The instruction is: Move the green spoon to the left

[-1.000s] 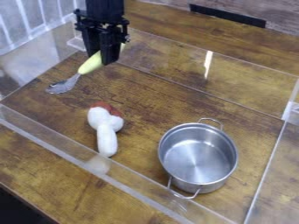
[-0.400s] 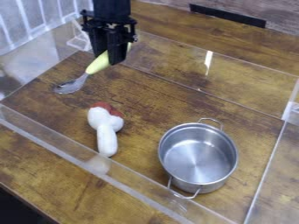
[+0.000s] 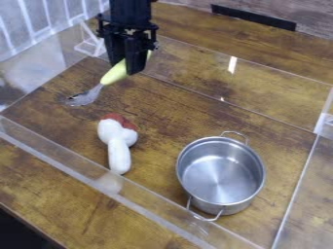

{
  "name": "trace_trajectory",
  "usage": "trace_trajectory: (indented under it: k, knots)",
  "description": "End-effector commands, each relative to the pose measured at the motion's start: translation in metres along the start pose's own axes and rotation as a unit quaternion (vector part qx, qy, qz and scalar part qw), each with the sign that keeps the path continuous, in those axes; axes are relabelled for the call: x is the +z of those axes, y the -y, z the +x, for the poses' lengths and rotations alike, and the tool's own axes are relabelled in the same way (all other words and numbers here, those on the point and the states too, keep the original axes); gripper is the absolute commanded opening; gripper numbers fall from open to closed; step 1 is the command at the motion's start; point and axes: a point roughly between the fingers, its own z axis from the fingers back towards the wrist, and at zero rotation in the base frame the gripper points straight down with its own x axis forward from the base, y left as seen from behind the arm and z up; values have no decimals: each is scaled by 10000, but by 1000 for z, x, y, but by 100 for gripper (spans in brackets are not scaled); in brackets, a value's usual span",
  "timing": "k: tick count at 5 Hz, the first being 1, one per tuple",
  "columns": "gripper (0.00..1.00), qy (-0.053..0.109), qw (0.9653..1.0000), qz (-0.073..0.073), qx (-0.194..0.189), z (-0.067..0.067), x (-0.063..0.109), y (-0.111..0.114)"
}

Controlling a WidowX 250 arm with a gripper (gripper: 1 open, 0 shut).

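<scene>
Holding spoon (image 3: pixel 116 74) by its green handle in gripper (image 3: pixel 128 58), bowl end hanging lower, above table (image 3: pixel 169 112), well apart from pot (image 3: pixel 220 176).

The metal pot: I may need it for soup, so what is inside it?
Nothing shows inside the metal pot; its bare silver bottom is visible. The near inner wall is partly hidden by the rim.

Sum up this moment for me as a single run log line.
gripper: shut on green spoon | silver pot: at lower right | white object with red end: left of pot in view
</scene>
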Motion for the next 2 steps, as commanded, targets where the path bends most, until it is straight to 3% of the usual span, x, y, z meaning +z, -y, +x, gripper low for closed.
trace_trajectory:
  k: [1, 2]
  knots:
    - [0, 293, 9995, 113, -83, 2, 21, 4]
    - [0, 250, 9995, 184, -19, -2, 17, -11]
